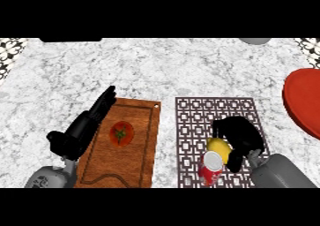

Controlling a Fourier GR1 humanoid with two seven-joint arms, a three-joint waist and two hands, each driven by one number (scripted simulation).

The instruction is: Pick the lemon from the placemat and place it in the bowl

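The right hand [241, 134] curls round the lemon [217, 145] on the placemat [195, 114] — small, light, firm, probably a bit slippery — best held round its fat middle.

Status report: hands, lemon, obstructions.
Left hand open, resting beside cutting board. Right hand curled on lemon, on placemat. Red can touching lemon. Bowl far right.
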